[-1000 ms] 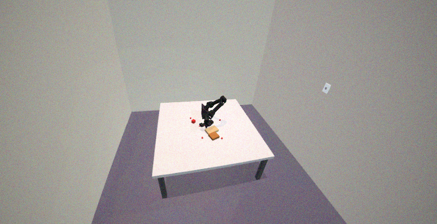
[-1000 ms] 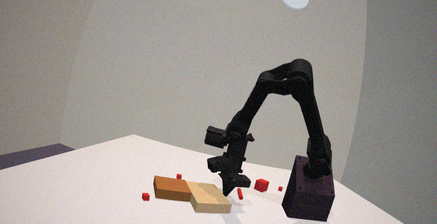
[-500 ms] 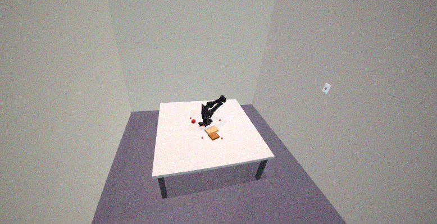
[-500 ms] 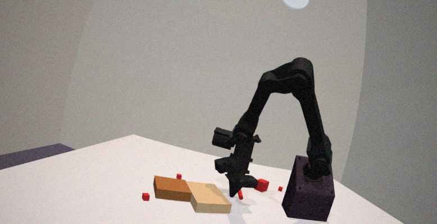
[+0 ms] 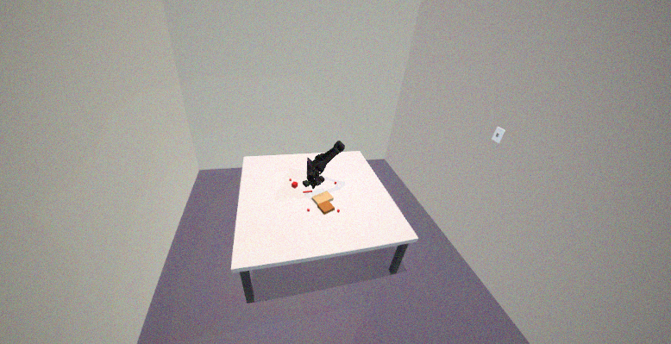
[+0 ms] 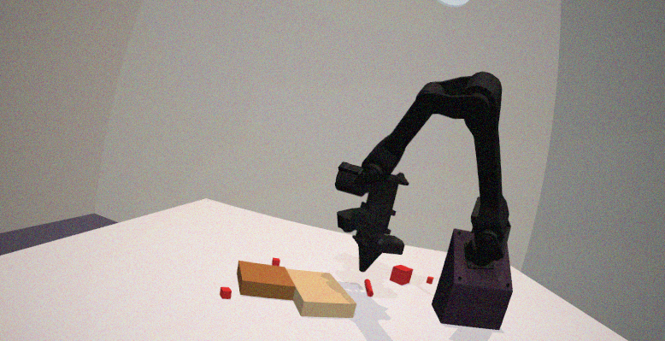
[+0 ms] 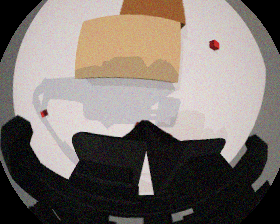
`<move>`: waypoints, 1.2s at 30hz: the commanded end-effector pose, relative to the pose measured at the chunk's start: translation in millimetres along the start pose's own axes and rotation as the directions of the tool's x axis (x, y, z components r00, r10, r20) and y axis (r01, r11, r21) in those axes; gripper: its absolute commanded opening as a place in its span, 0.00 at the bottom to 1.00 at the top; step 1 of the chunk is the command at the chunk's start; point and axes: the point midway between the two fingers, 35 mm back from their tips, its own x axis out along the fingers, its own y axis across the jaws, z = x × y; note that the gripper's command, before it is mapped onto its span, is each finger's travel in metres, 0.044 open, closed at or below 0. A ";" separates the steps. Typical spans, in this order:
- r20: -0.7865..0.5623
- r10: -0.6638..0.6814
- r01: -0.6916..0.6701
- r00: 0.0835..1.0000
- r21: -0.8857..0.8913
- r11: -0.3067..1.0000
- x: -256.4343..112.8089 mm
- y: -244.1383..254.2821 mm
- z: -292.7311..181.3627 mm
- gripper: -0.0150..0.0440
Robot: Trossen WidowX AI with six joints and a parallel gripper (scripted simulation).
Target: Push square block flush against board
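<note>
The brown square block (image 5: 325, 207) (image 6: 265, 274) (image 7: 153, 7) lies flat at the far side of the light tan board (image 5: 322, 197) (image 6: 320, 287) (image 7: 128, 42). One side of the block meets the board's long side, with no gap visible. At the board's right corner in the wrist view, the block's edge is nearly even with the board's end, perhaps slightly past it. At the other end, the board extends beyond the block. My gripper (image 5: 313, 186) (image 6: 362, 269) (image 7: 144, 123) is shut and empty, above the table on the arm-base side of the board, touching neither part.
A red stick (image 5: 307, 191) (image 6: 368, 287) lies near my fingertips. A larger red block (image 5: 294, 184) (image 6: 401, 274) lies toward the arm base (image 6: 469, 303). Small red cubes (image 5: 308, 209) (image 6: 226, 292) (image 7: 214, 45) lie around the parts. The arm's shadow falls partly on the board.
</note>
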 end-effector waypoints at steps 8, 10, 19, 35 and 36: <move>-0.007 -0.012 0.014 1.000 0.254 0.967 -1.0 17.5 25.3 0.25; -0.009 -0.015 0.017 1.000 0.319 0.948 -1.3 23.1 31.9 0.25; -0.011 -0.020 0.023 1.000 0.589 0.808 -2.0 52.6 59.6 0.25; -0.008 -0.003 0.009 1.000 0.921 0.390 -2.7 120.6 98.0 0.25; -0.008 -0.001 0.008 1.000 0.933 0.359 -2.8 125.4 99.8 0.25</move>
